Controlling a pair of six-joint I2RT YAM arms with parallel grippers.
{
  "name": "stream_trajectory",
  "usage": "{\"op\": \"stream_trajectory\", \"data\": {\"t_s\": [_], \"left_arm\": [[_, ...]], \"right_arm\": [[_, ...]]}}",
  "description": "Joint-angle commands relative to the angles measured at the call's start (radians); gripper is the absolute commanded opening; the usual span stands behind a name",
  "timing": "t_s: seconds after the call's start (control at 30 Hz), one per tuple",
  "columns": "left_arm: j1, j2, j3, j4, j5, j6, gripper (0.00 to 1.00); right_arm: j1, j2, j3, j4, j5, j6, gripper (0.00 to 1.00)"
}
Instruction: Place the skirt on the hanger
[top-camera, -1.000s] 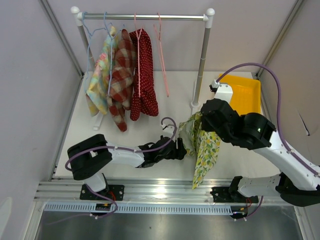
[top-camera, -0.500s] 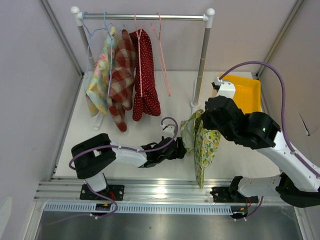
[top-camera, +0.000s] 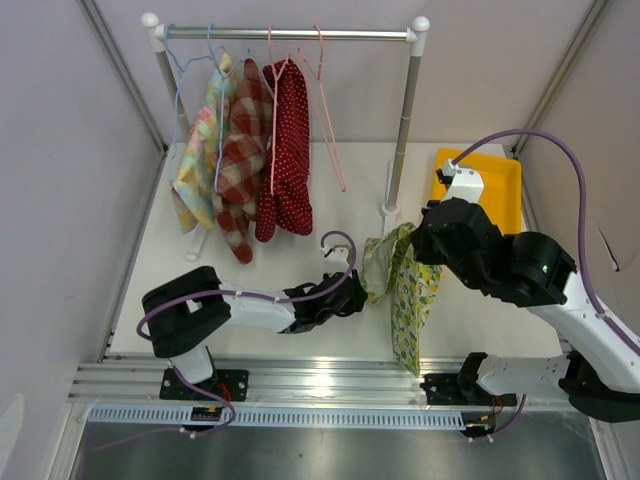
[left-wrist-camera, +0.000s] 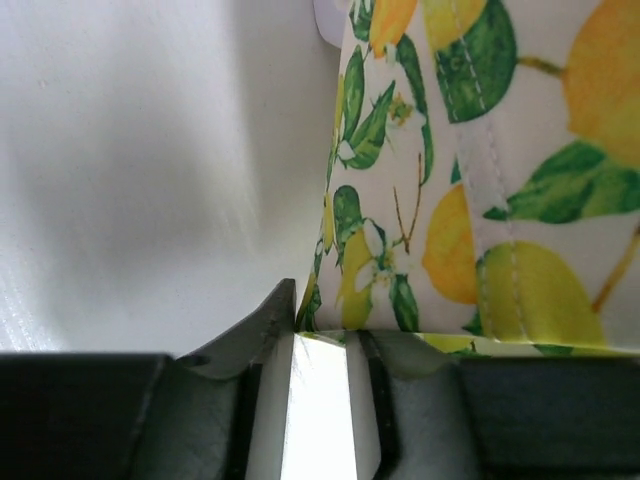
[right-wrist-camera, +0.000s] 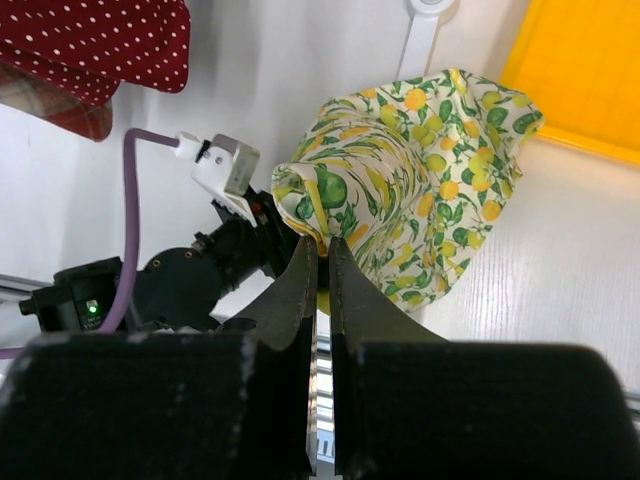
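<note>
The lemon-print skirt (top-camera: 410, 295) hangs from my right gripper (top-camera: 410, 242) above the table's front middle. The right wrist view shows the right gripper (right-wrist-camera: 322, 240) shut on the skirt's (right-wrist-camera: 420, 170) top edge. My left gripper (top-camera: 358, 288) reaches in low from the left and is closing on the skirt's left edge. In the left wrist view, fabric (left-wrist-camera: 480, 200) fills the gap at the left gripper's tips (left-wrist-camera: 325, 320) and drapes over one finger. An empty pink hanger (top-camera: 330, 120) hangs on the rail, far from both grippers.
A clothes rack (top-camera: 290, 33) stands at the back, its right post (top-camera: 402, 130) just behind the skirt. A red dotted garment (top-camera: 290, 150) and a plaid one (top-camera: 235, 165) hang on it. A yellow tray (top-camera: 495, 185) lies at the back right.
My right arm has moved slightly right with the skirt, which now hangs straighter. The left gripper followed a little. The rack garments sway slightly.
</note>
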Motion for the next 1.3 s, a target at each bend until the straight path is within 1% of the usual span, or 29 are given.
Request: {"op": "stream_trajectory", "data": {"t_s": [0.0, 0.03, 0.1, 0.13, 0.2, 0.27, 0.3, 0.37, 0.4, 0.47, 0.5, 0.53, 0.6, 0.63, 0.7, 0.73, 0.77, 0.83, 0.93, 0.97, 1.0, 1.03, 1.07, 1.1, 1.13, 1.23, 1.27], "left_arm": [[0.016, -0.047, 0.037, 0.007, -0.047, 0.014, 0.23], [0.021, -0.055, 0.034, 0.004, -0.048, 0.020, 0.17], [0.030, -0.082, 0.016, 0.007, -0.048, 0.028, 0.10], [0.032, -0.096, 0.011, 0.007, -0.050, 0.040, 0.08], [0.033, -0.145, -0.017, 0.000, -0.060, 0.054, 0.04], [0.033, -0.182, -0.040, -0.016, -0.068, 0.079, 0.03], [0.033, -0.228, -0.046, -0.027, -0.080, 0.085, 0.01], [0.033, -0.282, -0.061, -0.073, -0.096, 0.105, 0.00], [0.033, -0.338, -0.063, -0.099, -0.112, 0.120, 0.00], [0.033, -0.401, -0.053, -0.194, -0.134, 0.136, 0.00], [0.035, -0.476, -0.053, -0.229, -0.160, 0.149, 0.00], [0.035, -0.515, -0.050, -0.307, -0.172, 0.155, 0.00], [0.046, -0.591, -0.026, -0.406, -0.206, 0.174, 0.00], [0.050, -0.659, -0.003, -0.502, -0.217, 0.182, 0.00], [0.078, -0.720, 0.038, -0.594, -0.234, 0.192, 0.00], [0.092, -0.771, 0.064, -0.669, -0.229, 0.209, 0.00], [0.128, -0.791, 0.098, -0.703, -0.223, 0.217, 0.00], [0.167, -0.823, 0.143, -0.788, -0.205, 0.237, 0.00], [0.271, -0.845, 0.225, -0.837, -0.168, 0.290, 0.00], [0.292, -0.830, 0.265, -0.843, -0.159, 0.306, 0.00], [0.315, -0.816, 0.287, -0.848, -0.140, 0.335, 0.00], [0.340, -0.799, 0.331, -0.852, -0.119, 0.346, 0.00], [0.383, -0.776, 0.385, -0.854, -0.075, 0.356, 0.00], [0.398, -0.730, 0.410, -0.851, -0.058, 0.381, 0.00], [0.412, -0.703, 0.466, -0.857, -0.045, 0.392, 0.00], [0.496, -0.592, 0.622, -0.872, 0.021, 0.418, 0.00], [0.516, -0.568, 0.678, -0.871, 0.045, 0.424, 0.00]], "right_arm": [[-0.004, -0.037, -0.003, 0.007, 0.020, 0.011, 0.00], [-0.004, -0.043, -0.009, 0.007, 0.021, 0.012, 0.00], [-0.006, -0.053, -0.015, 0.004, 0.025, 0.019, 0.00], [-0.006, -0.062, -0.018, 0.004, 0.025, 0.020, 0.00], [-0.006, -0.072, -0.029, 0.003, 0.026, 0.025, 0.00], [-0.006, -0.094, -0.047, 0.003, 0.028, 0.028, 0.00], [-0.006, -0.100, -0.052, 0.004, 0.026, 0.028, 0.00], [-0.006, -0.114, -0.057, 0.003, 0.028, 0.026, 0.00], [-0.006, -0.117, -0.057, 0.004, 0.026, 0.019, 0.00], [-0.006, -0.128, -0.052, 0.003, 0.029, 0.012, 0.00], [-0.006, -0.131, -0.052, 0.006, 0.031, 0.006, 0.00], [-0.006, -0.137, -0.054, 0.009, 0.034, -0.004, 0.00], [-0.006, -0.146, -0.060, 0.024, 0.037, -0.021, 0.00], [-0.007, -0.151, -0.063, 0.030, 0.035, -0.036, 0.00], [-0.012, -0.149, -0.072, 0.052, 0.041, -0.056, 0.00], [-0.024, -0.148, -0.087, 0.064, 0.038, -0.081, 0.00], [-0.038, -0.146, -0.096, 0.096, 0.029, -0.098, 0.00], [-0.071, -0.137, -0.121, 0.139, -0.024, -0.132, 0.00], [-0.177, -0.128, -0.156, 0.264, -0.124, -0.216, 0.00], [-0.264, -0.123, -0.161, 0.291, -0.217, -0.254, 0.00], [-0.313, -0.117, -0.164, 0.315, -0.276, -0.271, 0.00], [-0.361, -0.105, -0.166, 0.366, -0.332, -0.287, 0.00], [-0.410, -0.093, -0.161, 0.384, -0.441, -0.302, 0.00], [-0.496, -0.079, -0.150, 0.400, -0.490, -0.320, 0.00], [-0.531, -0.047, -0.138, 0.430, -0.532, -0.331, 0.00], [-0.650, 0.030, -0.077, 0.483, -0.734, -0.350, 0.00], [-0.674, 0.049, -0.058, 0.493, -0.767, -0.350, 0.00]]}}
